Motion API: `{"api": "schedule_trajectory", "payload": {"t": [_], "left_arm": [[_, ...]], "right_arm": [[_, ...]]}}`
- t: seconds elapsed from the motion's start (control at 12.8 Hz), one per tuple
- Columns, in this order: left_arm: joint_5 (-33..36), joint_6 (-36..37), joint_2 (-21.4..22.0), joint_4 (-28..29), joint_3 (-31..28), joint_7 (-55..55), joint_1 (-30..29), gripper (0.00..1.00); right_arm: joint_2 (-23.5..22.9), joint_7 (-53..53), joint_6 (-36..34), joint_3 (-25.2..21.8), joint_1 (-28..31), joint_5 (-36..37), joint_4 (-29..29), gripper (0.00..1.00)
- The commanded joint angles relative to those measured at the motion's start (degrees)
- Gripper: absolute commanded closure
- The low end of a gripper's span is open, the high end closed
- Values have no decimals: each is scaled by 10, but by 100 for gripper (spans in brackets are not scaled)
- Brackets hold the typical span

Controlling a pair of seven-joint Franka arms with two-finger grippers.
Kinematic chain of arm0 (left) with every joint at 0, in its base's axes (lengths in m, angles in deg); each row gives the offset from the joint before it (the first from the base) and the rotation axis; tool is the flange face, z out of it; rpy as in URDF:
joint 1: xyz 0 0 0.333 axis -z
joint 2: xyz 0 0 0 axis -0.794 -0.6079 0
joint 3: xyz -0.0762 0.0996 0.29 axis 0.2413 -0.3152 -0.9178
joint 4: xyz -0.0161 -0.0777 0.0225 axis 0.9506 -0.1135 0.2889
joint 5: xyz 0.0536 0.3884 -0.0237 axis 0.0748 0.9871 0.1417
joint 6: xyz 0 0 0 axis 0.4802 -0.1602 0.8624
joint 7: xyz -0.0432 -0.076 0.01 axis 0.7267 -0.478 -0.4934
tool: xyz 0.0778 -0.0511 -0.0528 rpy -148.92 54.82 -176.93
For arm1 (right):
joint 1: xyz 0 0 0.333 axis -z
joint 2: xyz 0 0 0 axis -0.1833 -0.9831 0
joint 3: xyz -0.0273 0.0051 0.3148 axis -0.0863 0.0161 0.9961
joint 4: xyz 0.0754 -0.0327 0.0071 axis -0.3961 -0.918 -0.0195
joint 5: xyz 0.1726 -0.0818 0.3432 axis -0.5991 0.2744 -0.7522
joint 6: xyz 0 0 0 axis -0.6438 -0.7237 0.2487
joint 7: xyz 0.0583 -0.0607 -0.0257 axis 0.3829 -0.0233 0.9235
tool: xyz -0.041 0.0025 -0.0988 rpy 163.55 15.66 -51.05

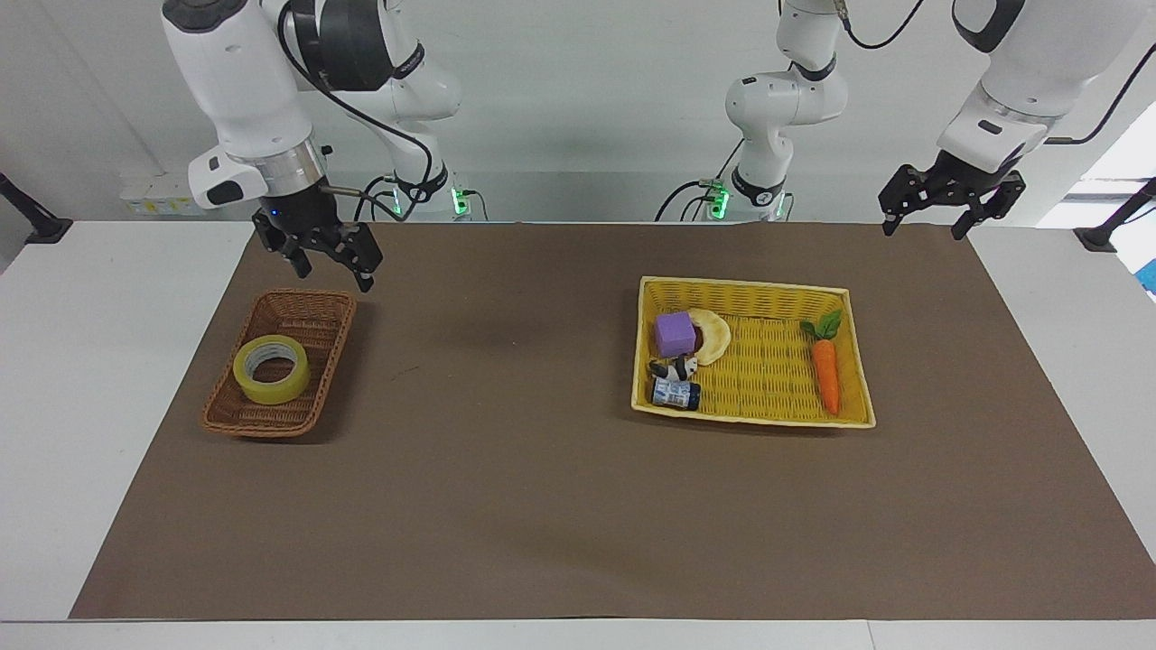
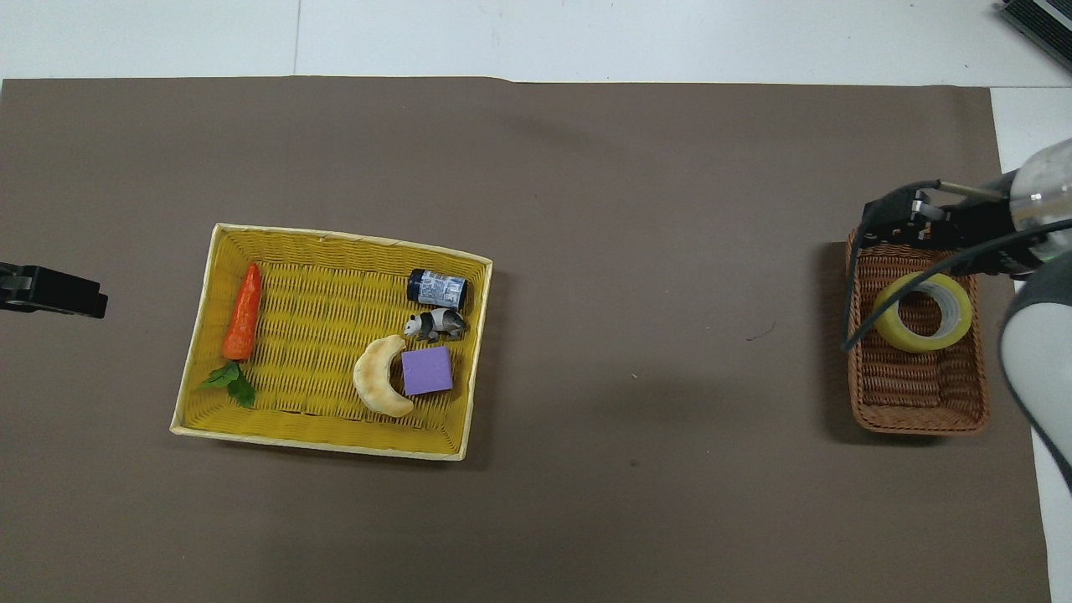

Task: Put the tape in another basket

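Right tool (image 1: 330,271) raised over basket (image 1: 312,305)

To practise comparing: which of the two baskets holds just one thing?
The small brown wicker basket, holding only the tape; the yellow basket holds several things.

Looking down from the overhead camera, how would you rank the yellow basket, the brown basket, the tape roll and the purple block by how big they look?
1. Yellow basket, clearly largest.
2. Brown basket.
3. Tape, lying in the brown basket.
4. Purple block, in the yellow basket, smallest.

All rest at table level, so nearness to the camera hardly skews this.
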Motion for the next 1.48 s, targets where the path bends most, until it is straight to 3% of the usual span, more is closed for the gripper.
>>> {"api": "schedule_trajectory", "payload": {"t": [0.0,0.31,0.62,0.94,1.4], "left_arm": [[10,3,4,-1,2,8,-2,0],[10,3,4,-1,2,8,-3,0],[10,3,4,-1,2,8,-3,0],[10,3,4,-1,2,8,-3,0],[10,3,4,-1,2,8,-3,0]], "right_arm": [[1,46,-64,-6,11,3,43,0],[58,111,-73,-22,39,2,-15,0],[60,119,-73,-21,49,2,-23,0],[37,113,-114,-20,48,-16,30,0],[45,119,-82,-19,43,6,4,0]]}}
